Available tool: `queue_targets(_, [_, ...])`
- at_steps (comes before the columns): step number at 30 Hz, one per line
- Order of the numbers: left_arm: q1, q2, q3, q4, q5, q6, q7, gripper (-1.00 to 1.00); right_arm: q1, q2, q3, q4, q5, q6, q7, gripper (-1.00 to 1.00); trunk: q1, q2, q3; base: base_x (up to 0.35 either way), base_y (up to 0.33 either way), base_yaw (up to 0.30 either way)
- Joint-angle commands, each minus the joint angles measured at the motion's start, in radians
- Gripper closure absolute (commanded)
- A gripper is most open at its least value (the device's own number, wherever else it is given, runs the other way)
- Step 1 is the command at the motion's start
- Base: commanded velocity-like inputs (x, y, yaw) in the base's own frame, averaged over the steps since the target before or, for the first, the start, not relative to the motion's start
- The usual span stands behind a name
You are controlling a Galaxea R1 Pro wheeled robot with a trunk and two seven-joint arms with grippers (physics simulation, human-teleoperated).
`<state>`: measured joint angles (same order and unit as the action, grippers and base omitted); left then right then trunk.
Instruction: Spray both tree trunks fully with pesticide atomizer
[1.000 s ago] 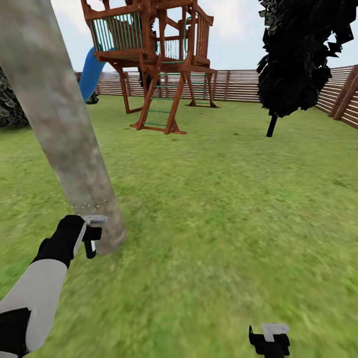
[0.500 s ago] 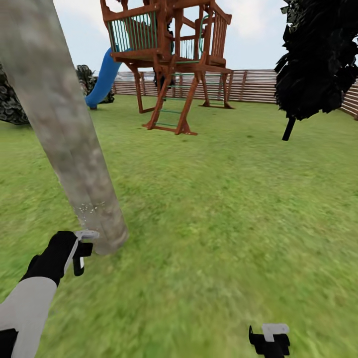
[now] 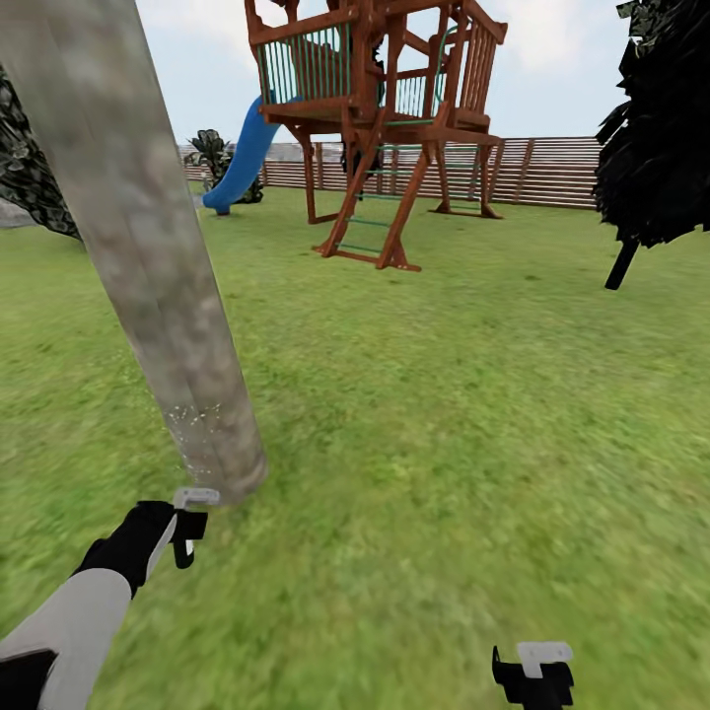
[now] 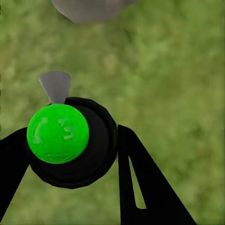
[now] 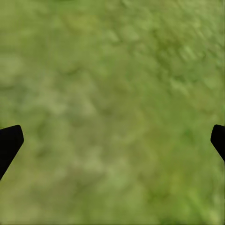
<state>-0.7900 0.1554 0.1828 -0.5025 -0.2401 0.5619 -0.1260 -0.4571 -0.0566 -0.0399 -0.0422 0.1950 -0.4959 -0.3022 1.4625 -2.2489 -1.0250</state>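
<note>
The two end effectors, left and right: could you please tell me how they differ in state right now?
The left end effector is shut on the pesticide atomizer, its green-topped bottle between the fingers; the right end effector is open and holds nothing. The left sits beside the tree trunk; the right hangs over bare grass. Both have black fingers.

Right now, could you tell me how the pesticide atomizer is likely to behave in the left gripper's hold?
The pesticide atomizer looks rigid, so it probably won't deform. Its round body might swivel or slip between the left gripper's fingers. It seems small, likely light.
</note>
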Motion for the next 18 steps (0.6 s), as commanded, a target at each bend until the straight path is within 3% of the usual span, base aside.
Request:
queue_targets(1, [0.0,0.003,0.001,0.0,0.001,0.0,0.0,1.0,0.0,0.0,0.0,0.0,0.0,0.0,0.0,-1.0,0.0,0.0,0.0,0.0,0.0,0.0])
queue_targets(10, [0.0,0.014,0.109,0.001,-0.002,-0.043,-0.001,1.0,0.0,0.001,0.0,0.001,0.0,0.0,-0.001,-1.0,0.0,0.0,0.0,0.182,-0.127,0.0])
queue_targets(18, [0.0,0.015,0.119,-0.001,-0.003,-0.043,0.0,1.0,0.0,0.001,0.0,0.001,0.0,0.0,-0.002,-1.0,0.0,0.0,0.0,0.033,-0.263,0.222])
